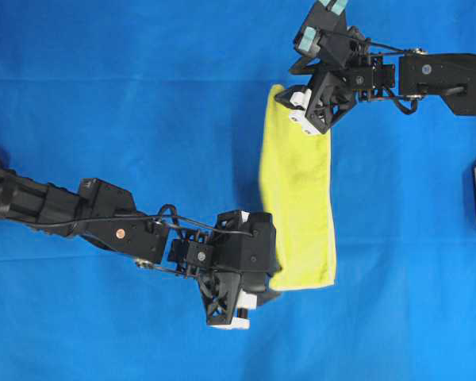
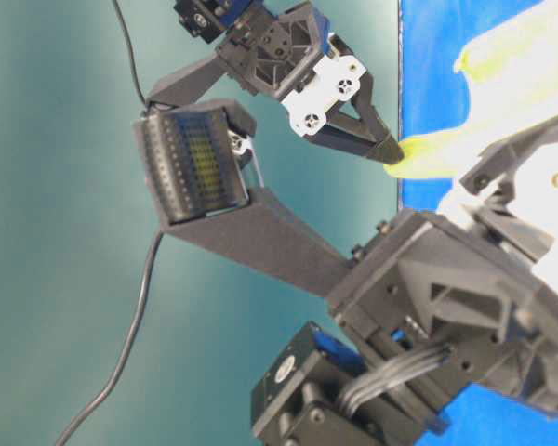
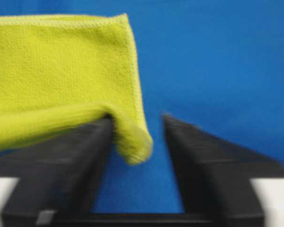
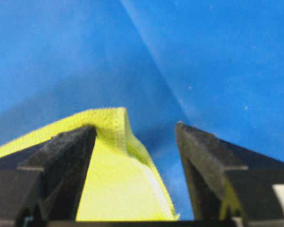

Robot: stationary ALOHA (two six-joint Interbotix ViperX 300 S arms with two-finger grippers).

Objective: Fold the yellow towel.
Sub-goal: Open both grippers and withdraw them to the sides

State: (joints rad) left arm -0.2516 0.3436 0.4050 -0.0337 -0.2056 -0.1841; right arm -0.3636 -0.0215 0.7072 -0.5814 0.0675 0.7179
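**Both claws spread at the ends of the folded yellow towel**

Nearest in the table-level view, the left gripper (image 2: pixel 502 195) fills the lower right of the picture, its black housing and bundled cables blocking most of what lies behind. In its own wrist view the two black fingers (image 3: pixel 75 161) stand well apart with bare blue cloth (image 3: pixel 217 61) between them. A drooping corner of the yellow towel (image 3: pixel 52 66) hangs against the inner face of the left-hand finger and is not pinched; the picture is blurred, so whether the cloth rests on that finger or only brushes it cannot be told.

From overhead, the towel lies as a long narrow strip, folded lengthwise, right of the middle of the blue-covered desk (image 1: pixel 143 95). The left gripper (image 1: pixel 258 298) sits at the strip's near end, toward the desk's near edge, overlapping its left corner.

At the far end, the right gripper (image 1: pixel 301 111) sits over the strip's other short edge. Its wrist view shows the fingers (image 4: pixel 61 161) wide apart, with the hemmed far corner of the towel raised in a small peak beside the left-hand one, held by neither. The table-level view shows a dark fingertip (image 2: pixel 377 144) of this claw touching the yellow edge
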